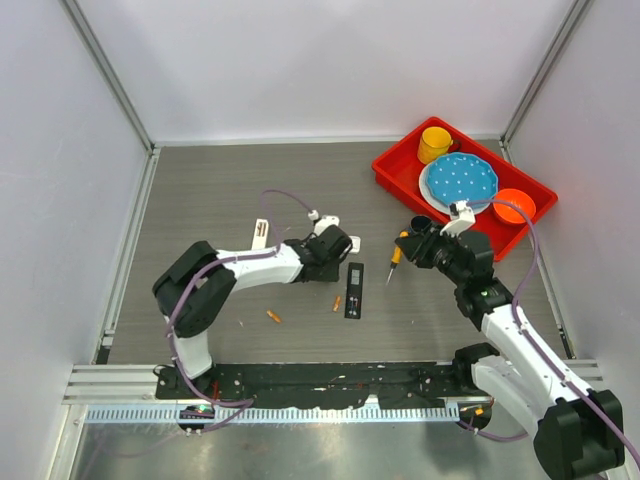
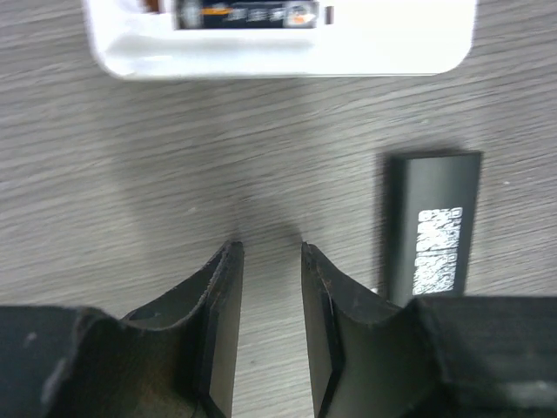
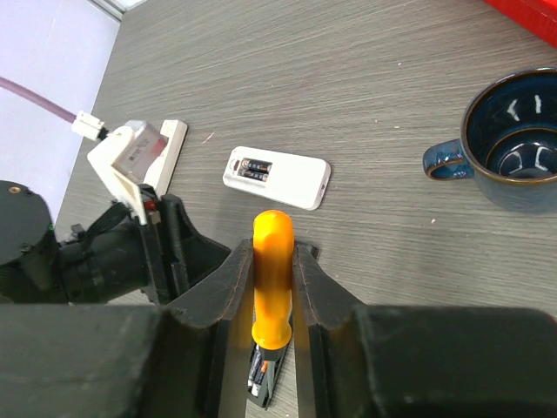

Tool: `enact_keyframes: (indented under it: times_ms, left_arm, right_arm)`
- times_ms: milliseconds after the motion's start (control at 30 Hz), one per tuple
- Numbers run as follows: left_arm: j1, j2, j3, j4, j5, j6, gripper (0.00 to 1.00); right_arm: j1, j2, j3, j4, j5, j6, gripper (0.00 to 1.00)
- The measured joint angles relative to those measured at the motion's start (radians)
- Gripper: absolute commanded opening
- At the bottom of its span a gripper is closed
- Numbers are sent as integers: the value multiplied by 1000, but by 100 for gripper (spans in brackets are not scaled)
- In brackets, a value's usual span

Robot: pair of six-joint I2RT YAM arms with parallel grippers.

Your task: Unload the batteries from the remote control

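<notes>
Orange cylindrical batteries (image 1: 273, 317), two, lie loose on the grey wood-grain table (image 1: 200, 190); two dark batteries (image 3: 254, 168) sit inside a white plastic remote control (image 3: 294, 183). Left gripper (image 2: 270, 252) jaws stand slightly apart, empty; right gripper (image 3: 272, 248) clamps one orange-handled screwdriver (image 3: 271, 305).

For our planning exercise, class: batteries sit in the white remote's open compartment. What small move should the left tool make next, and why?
Probably ease the left tool forward to the white remote: the jaws stand narrowly apart and empty, short of the remote, whose batteries lie in the compartment.
</notes>
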Motion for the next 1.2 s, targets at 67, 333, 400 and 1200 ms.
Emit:
enact_keyframes:
  times_ms: [67, 333, 400, 1200]
  left_arm:
    - [19, -39, -58, 18, -15, -30, 36]
    - [81, -179, -248, 123, -13, -99, 53]
    - [81, -181, -251, 142, 0, -81, 47]
    - [-95, 189, 234, 76, 169, 369, 0]
  right_arm:
    - [3, 11, 0, 9, 0, -1, 1]
    - [14, 51, 0, 31, -1, -2, 1]
    - [14, 57, 0, 34, 0, -3, 1]
    - [13, 74, -5, 18, 44, -12, 1]
